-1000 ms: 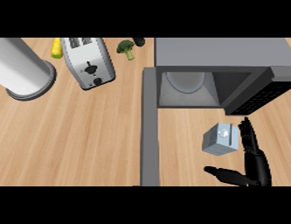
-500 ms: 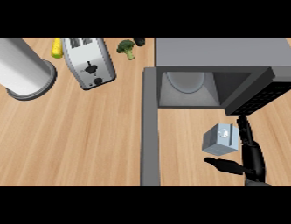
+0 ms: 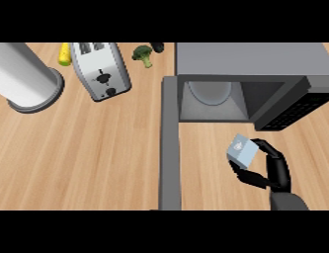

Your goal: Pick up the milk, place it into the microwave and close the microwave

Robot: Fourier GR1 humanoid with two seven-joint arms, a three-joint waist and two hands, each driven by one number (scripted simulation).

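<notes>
We see the right hand (image 3: 272, 170) with fingers and thumb curled round the milk carton (image 3: 241, 151), holding it tilted just in front of the open microwave (image 3: 254, 62). The microwave door (image 3: 169, 148) stands swung out at the left. Farther left on the tabletop (image 3: 87, 148) lies a toaster (image 3: 102, 74).

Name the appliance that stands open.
The microwave, with its door swung out toward the robot. The toaster to its left has only top slots.
</notes>
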